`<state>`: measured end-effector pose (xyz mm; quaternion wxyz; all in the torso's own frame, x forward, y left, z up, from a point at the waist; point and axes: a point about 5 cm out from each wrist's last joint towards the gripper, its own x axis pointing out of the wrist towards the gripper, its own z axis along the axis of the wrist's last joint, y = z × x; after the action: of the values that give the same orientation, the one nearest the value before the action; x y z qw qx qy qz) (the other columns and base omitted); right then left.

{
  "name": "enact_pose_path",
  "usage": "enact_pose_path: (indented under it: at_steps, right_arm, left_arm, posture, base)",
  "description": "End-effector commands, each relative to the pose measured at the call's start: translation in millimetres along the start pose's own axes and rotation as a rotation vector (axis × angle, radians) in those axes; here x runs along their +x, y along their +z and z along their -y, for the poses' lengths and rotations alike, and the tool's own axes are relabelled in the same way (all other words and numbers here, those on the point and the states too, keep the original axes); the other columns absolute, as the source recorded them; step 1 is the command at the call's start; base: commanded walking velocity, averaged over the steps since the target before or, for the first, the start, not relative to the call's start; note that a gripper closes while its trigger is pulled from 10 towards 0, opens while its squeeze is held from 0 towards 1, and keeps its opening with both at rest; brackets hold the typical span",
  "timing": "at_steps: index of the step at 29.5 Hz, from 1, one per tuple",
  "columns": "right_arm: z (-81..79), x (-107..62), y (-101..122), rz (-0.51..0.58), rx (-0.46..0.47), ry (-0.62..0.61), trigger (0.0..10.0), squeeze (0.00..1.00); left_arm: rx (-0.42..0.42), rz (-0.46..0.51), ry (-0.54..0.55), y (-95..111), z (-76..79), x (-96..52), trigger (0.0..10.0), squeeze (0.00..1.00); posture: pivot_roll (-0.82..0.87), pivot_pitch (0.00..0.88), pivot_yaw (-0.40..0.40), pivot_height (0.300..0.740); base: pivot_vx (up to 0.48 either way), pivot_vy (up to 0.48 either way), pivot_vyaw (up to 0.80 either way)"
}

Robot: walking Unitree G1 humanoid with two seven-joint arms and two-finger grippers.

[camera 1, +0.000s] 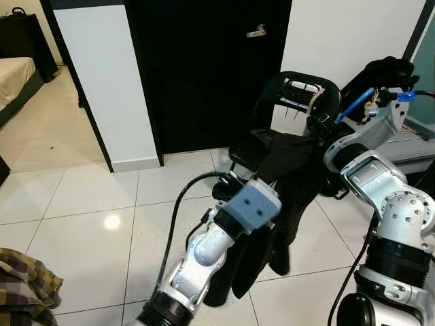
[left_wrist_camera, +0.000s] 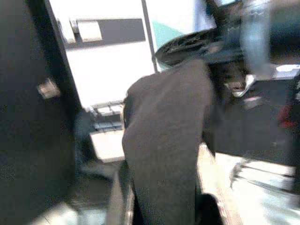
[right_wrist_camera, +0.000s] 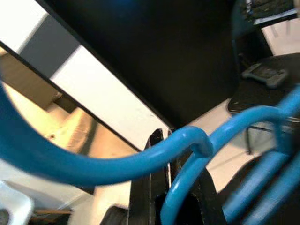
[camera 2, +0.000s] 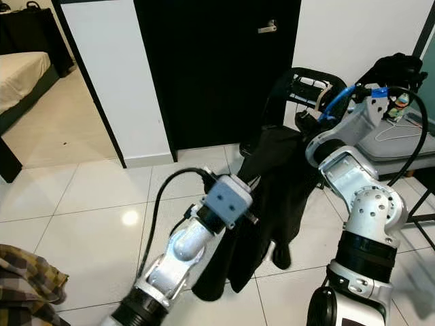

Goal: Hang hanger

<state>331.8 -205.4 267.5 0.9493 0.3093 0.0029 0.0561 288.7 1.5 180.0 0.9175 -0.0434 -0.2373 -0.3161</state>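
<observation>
1. The room: glossy white floor tiles fill the lower half of the head views, with a black door at top centre and a white wall in the upper right.
2. A bed sits at the upper left edge, seen through a doorway.
3. A black chair stands right of centre, just before the door.
4. A black garment hangs at frame centre, between the two arms.
5. A plaid cloth lies in the lower left corner.
6. The blue hanger is in the upper right of the head views (also), carrying the garment.
7. The right gripper is pressed together on the hanger's wire near its hook.
8. The left gripper is buried in the garment; I cannot tell how its fingers stand.
</observation>
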Motion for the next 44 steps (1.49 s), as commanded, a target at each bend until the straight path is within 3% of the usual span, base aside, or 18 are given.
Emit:
enact_pose_path:
  at_steps: [1, 2, 3, 4, 7, 8, 9, 14, 23, 26, 27, 28, 29, 30, 31, 32, 40, 44]
  right_arm:
    - [-1.3, 0.5, 1.5, 0.007, -0.029, 0.003, 0.0, 0.00]
    - [-1.3, 0.5, 1.5, 0.007, -0.029, 0.003, 0.0, 0.00]
    - [-0.1, -0.2, 2.5, 0.008, -0.044, 0.008, 0.0, 0.00]
    - [4.7, -1.7, 6.2, 0.013, -0.082, 0.015, 0.0, 0.00]
    - [8.2, -2.9, 8.8, 0.016, -0.110, 0.020, 0.0, 0.00]
    - [19.2, -7.0, 16.4, 0.018, -0.192, 0.038, 0.0, 0.00]
    - [24.0, -9.3, 17.4, 0.002, -0.230, 0.053, 0.0, 0.00]
    - [36.8, -16.1, 10.2, -0.096, -0.316, 0.111, 0.0, 0.00]
    - [47.3, -21.3, 1.5, -0.185, -0.350, 0.157, 0.0, 0.00]
    - [43.8, -28.2, -1.2, -0.227, -0.369, 0.280, 0.0, 0.00]
    - [34.4, -43.8, -4.7, -0.280, -0.406, 0.489, 0.0, 0.00]
    - [31.2, -51.1, -6.5, -0.307, -0.425, 0.576, 0.0, 0.00]
    - [31.2, -51.1, -6.5, -0.307, -0.425, 0.576, 0.0, 0.00]
    - [28.7, -60.3, -9.2, -0.345, -0.446, 0.662, 0.0, 0.00]
    - [27.4, -66.0, -11.1, -0.371, -0.458, 0.714, 0.0, 0.00]
    - [23.4, -74.7, -12.4, -0.402, -0.445, 0.796, 0.0, 0.00]
    - [6.3, -100.6, -9.4, -0.461, -0.383, 1.054, 0.0, 0.00]
    - [4.5, -104.0, -5.3, -0.464, -0.380, 1.098, 0.0, 0.00]
  left_arm:
    - [-0.174, 0.030, 0.032, 5.0, 3.9, 3.3, 10.0, 1.00]
    - [-0.174, 0.030, 0.032, 5.0, 3.9, 3.3, 10.0, 1.00]
    - [-0.266, 0.009, -0.036, 3.9, 4.9, -0.6, 10.0, 1.00]
    - [-0.381, -0.031, -0.158, 2.2, 2.2, -15.0, 10.0, 1.00]
    - [-0.468, -0.048, -0.256, 2.8, 2.2, -26.2, 10.0, 1.00]
    - [-0.574, -0.044, -0.347, 9.7, -10.7, -48.8, 10.0, 1.00]
    - [-0.604, -0.019, -0.348, 15.5, -20.0, -55.2, 10.0, 1.00]
    - [-0.699, 0.101, -0.360, 39.0, -44.5, -63.9, 10.0, 1.00]
    - [-0.781, 0.227, -0.435, 62.9, -55.4, -63.4, 10.0, 1.00]
    - [-0.802, 0.234, -0.438, 66.5, -61.5, -63.4, 10.0, 1.00]
    - [-0.798, 0.213, -0.426, 65.1, -66.5, -62.5, 10.0, 0.92]
    - [-0.799, 0.205, -0.423, 65.1, -68.3, -62.3, 10.0, 0.92]
    - [-0.799, 0.205, -0.423, 65.1, -68.3, -62.3, 10.0, 0.92]
    - [-0.794, 0.199, -0.415, 65.0, -70.7, -61.7, 10.0, 0.17]
    - [-0.791, 0.196, -0.410, 65.1, -72.3, -61.4, 10.0, 0.17]
    - [-0.792, 0.196, -0.404, 65.3, -76.1, -61.0, 10.0, 0.00]
    - [-0.767, 0.168, -0.409, 63.9, -86.5, -60.7, 10.0, 0.00]
    - [-0.725, 0.133, -0.412, 61.6, -89.8, -60.6, 10.0, 0.00]
  posture:
    - [-0.16, 0.000, -0.013, 0.740]
    - [-0.16, 0.000, -0.013, 0.740]
    - [-0.16, 0.000, -0.014, 0.740]
    - [-0.15, 0.000, -0.013, 0.740]
    - [-0.15, 0.000, -0.013, 0.740]
    - [-0.15, 0.000, -0.017, 0.740]
    - [-0.14, 0.000, -0.019, 0.740]
    - [-0.13, 0.000, -0.026, 0.740]
    - [-0.14, 0.000, -0.024, 0.740]
    - [-0.14, 0.000, -0.023, 0.740]
    - [-0.14, 0.000, -0.022, 0.740]
    - [-0.14, 0.000, -0.022, 0.740]
    - [-0.14, 0.000, -0.022, 0.740]
    - [-0.14, 0.000, -0.019, 0.740]
    - [-0.14, 0.000, -0.019, 0.740]
    - [-0.14, 0.000, -0.017, 0.740]
    - [-0.14, 0.000, -0.010, 0.740]
    - [-0.14, 0.000, -0.008, 0.740]
  base:
    - [0.000, 0.000, 0.00]
    - [0.000, 0.000, 0.00]
    - [0.000, 0.000, 0.00]
    - [0.000, 0.000, 0.00]
    - [0.000, 0.000, 0.00]
    - [0.000, 0.000, 0.00]
    - [0.000, 0.000, 0.00]
    - [0.000, 0.000, 0.00]
    - [0.000, 0.000, 0.00]
    - [0.000, 0.000, 0.00]
    - [0.000, 0.000, 0.00]
    - [0.000, 0.000, 0.00]
    - [0.000, 0.000, 0.00]
    - [0.000, 0.000, 0.00]
    - [0.000, 0.000, 0.00]
    - [0.000, 0.000, 0.00]
    - [0.000, 0.000, 0.00]
    - [0.000, 0.000, 0.00]
